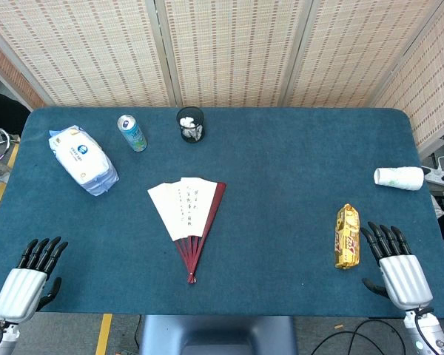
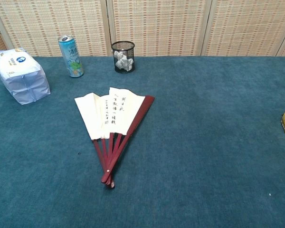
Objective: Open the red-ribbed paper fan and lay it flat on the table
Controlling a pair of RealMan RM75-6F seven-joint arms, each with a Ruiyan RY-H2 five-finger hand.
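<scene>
The paper fan [image 1: 187, 217] [image 2: 112, 123] lies flat in the middle of the blue table, partly spread, with white leaves bearing black writing and dark red ribs meeting at a pivot toward the front edge. My left hand [image 1: 28, 277] hovers near the front left corner, fingers stretched out and holding nothing. At the front right my right hand [image 1: 396, 268] hovers the same way, empty, just right of a snack bar. Both hands are well away from the fan. Neither hand shows in the chest view.
A tissue pack [image 1: 83, 159] [image 2: 20, 75] and a drinks can [image 1: 132, 133] [image 2: 71, 56] stand at the back left. A black mesh cup [image 1: 191, 124] [image 2: 123, 56] sits behind the fan. A yellow snack bar [image 1: 347, 236] and a tipped white paper cup [image 1: 399, 177] are on the right.
</scene>
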